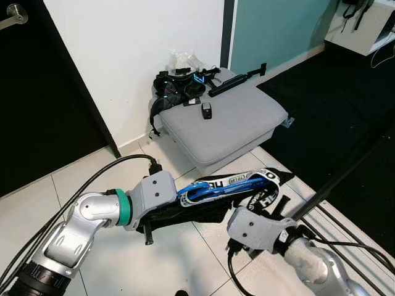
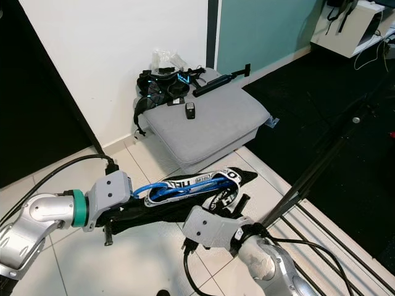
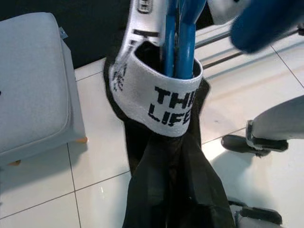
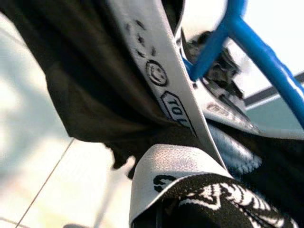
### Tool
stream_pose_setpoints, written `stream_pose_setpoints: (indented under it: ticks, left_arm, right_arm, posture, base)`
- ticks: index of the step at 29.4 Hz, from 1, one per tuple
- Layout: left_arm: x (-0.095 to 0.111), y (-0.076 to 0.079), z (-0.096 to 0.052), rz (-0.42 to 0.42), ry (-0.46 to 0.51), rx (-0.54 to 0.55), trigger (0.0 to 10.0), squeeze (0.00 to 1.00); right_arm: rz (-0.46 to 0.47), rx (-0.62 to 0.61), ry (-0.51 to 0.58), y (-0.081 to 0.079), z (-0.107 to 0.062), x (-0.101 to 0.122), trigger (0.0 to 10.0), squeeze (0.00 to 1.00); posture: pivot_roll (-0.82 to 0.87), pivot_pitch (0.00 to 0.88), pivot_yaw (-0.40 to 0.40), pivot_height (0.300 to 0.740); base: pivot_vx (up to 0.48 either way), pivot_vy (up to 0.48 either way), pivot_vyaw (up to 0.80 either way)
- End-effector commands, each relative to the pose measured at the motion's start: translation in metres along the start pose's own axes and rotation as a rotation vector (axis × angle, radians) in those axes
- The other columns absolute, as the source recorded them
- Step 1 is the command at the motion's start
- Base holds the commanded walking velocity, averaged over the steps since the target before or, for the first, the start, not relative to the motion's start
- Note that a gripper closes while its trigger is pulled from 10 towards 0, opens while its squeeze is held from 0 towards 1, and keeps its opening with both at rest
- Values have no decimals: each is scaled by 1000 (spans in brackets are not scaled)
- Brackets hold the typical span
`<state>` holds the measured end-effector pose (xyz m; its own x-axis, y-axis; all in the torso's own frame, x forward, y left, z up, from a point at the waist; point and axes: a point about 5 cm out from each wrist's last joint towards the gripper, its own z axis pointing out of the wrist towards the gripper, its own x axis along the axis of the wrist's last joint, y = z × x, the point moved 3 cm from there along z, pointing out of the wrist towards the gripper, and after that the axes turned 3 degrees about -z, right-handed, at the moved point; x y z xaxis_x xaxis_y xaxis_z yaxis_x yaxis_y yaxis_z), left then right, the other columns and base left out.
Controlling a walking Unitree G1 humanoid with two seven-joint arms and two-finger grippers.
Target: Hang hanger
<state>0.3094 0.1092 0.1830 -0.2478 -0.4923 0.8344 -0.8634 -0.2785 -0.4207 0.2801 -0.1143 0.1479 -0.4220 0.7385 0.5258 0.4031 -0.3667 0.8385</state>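
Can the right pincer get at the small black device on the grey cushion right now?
Probably not: the right pincer is under the black garment on the blue hanger; the device lies well beyond.

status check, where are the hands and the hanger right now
Left hand on the blue hanger, black garment with white lettered band draped over it. Right hand up against the garment's far end. Grey cushion and tripod leg close ahead.
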Motion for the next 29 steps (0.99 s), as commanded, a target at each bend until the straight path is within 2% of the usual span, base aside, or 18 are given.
stream_pose_setpoints:
  ticks: [1, 4, 5, 6, 7, 12, 15, 18, 19, 20, 21, 24, 25, 27, 29]
  left_arm:
    - [4, 9, 7, 7, 27, -34, 10000, 0]
    - [4, 9, 7, 6, 29, -29, 10000, 0]
    - [4, 8, 7, 5, 31, -23, 10000, 0]
    - [5, 7, 7, 5, 32, -20, 10000, 0]
    - [5, 6, 7, 6, 32, -17, 10000, 0]
    - [5, 4, 8, 8, 34, -15, 10000, 0]
    - [6, 3, 9, 12, 35, -14, 10000, 0]
    - [6, 3, 9, 13, 35, -14, 10000, 0]
    - [7, 2, 9, 14, 36, -13, 10000, 0]
    - [7, 2, 10, 16, 38, -11, 10000, 0]
    - [7, 2, 10, 16, 38, -11, 10000, 0]
    - [8, 0, 11, 20, 45, -6, 10000, 0]
    - [8, 0, 11, 20, 45, -6, 10000, 0]
    - [14, -3, 17, 26, 73, 11, 10000, 0]
    - [18, -4, 20, 28, 88, 19, 10000, 0]
  right_arm:
    - [63, 131, 40, -35, -8, 6, 0, 0]
    - [83, 130, 0, -38, -12, -4, 0, 0]
    - [110, 95, -59, -36, -17, -17, 10000, 0]
    - [128, 69, -97, -34, -21, -26, 10000, 0]
    - [141, 51, -121, -32, -25, -32, 10000, 1000]
    - [167, 34, -141, -31, -29, -38, 10000, 1000]
    - [243, -23, -160, -22, -34, -41, 10000, 1000]
    - [275, -46, -164, -19, -36, -42, 10000, 1000]
    - [332, -67, -162, -15, -40, -42, 10000, 569]
    - [408, -78, -149, -11, -46, -41, 10000, 0]
    - [408, -78, -149, -11, -46, -41, 10000, 0]
    - [541, -72, -133, -10, -59, -40, 10000, 0]
    - [541, -72, -133, -10, -59, -40, 10000, 0]
    - [604, -100, -158, -9, -73, -49, 10000, 0]
    - [623, -119, -168, -7, -79, -53, 10000, 0]
  posture:
    - [-294, 232, 163, 740]
    - [-294, 232, 163, 740]
    - [-297, 232, 165, 740]
    - [-297, 232, 165, 740]
    - [-300, 232, 169, 740]
    - [-305, 232, 174, 740]
    - [-306, 232, 176, 740]
    - [-306, 232, 176, 740]
    - [-306, 232, 174, 740]
    - [-306, 231, 172, 740]
    - [-306, 231, 172, 740]
    - [-308, 231, 168, 740]
    - [-308, 231, 168, 740]
    - [-314, 231, 166, 740]
    - [-314, 231, 166, 740]
  base:
    - [0, 0, 0]
    - [0, 0, 0]
    - [0, 0, 0]
    - [0, 0, 0]
    - [0, 0, 0]
    - [0, 0, 0]
    - [0, 0, 0]
    - [0, 0, 0]
    - [0, 0, 0]
    - [0, 0, 0]
    - [0, 0, 0]
    - [0, 0, 0]
    - [0, 0, 0]
    - [0, 0, 0]
    - [0, 0, 0]
